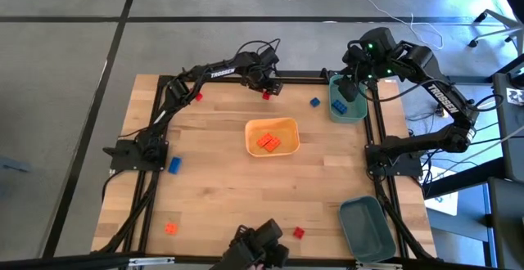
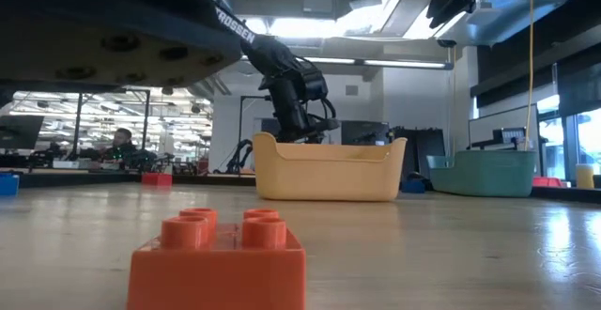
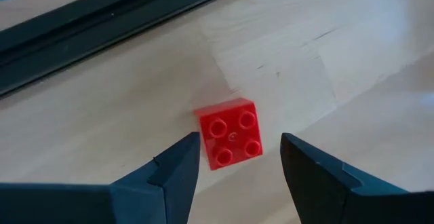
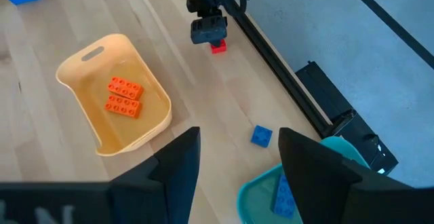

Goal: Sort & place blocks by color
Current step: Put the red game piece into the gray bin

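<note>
- Two orange blocks lie in the yellow-orange tray; a blue one sits in the teal bin beside it.
- Beyond the tray, the left gripper hangs spread and empty over a red block; the right gripper, spread and empty, hovers above the bin.
- Around the tray, several blocks are left on the counter.

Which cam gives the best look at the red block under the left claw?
Left wrist view: the red block fills the centre, four studs clear, lying between the open left claw fingers. High view and right wrist view show only a red speck under the claw. Low view: hidden behind the yellow-orange tray.
</note>
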`<state>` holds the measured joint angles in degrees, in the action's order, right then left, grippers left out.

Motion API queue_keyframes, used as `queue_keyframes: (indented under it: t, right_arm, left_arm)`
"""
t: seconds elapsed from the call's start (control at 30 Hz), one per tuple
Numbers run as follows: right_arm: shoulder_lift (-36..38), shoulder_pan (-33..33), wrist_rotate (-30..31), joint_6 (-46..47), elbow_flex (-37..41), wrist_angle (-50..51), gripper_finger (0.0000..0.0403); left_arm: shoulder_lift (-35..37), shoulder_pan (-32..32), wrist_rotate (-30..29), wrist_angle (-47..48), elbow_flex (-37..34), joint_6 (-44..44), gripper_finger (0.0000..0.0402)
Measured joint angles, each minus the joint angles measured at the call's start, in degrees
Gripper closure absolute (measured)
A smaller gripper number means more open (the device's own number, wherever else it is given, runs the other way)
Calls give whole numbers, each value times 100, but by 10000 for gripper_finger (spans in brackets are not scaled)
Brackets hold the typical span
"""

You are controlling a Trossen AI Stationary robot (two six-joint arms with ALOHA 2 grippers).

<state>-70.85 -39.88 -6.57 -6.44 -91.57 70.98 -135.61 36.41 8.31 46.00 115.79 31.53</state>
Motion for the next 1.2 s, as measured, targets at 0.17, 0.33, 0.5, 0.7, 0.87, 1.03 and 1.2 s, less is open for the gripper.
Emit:
queue_keyframes:
  t: [0.17,0.33,0.5,0.7,0.87,1.03,1.2]
  right_arm:
    - [0,0,0,0,0,0,203]
    - [0,0,-2,-16,0,2,203]
    - [-2,-2,-4,-24,0,22,203]
    - [-2,0,-4,-144,0,55,203]
    - [-2,-1,-2,-151,0,65,203]
    - [-2,-1,-6,-153,0,68,203]
    - [-2,-2,-4,-155,0,68,203]
  left_arm:
    - [-76,54,291,26,7,234,205]
    - [-197,116,1014,109,-2,263,205]
    - [-197,117,849,-1,0,278,205]
    - [-196,103,919,-267,0,260,205]
    - [-195,81,1001,-505,0,286,205]
    - [-192,53,771,-435,0,504,205]
    - [-190,57,746,-119,0,552,205]
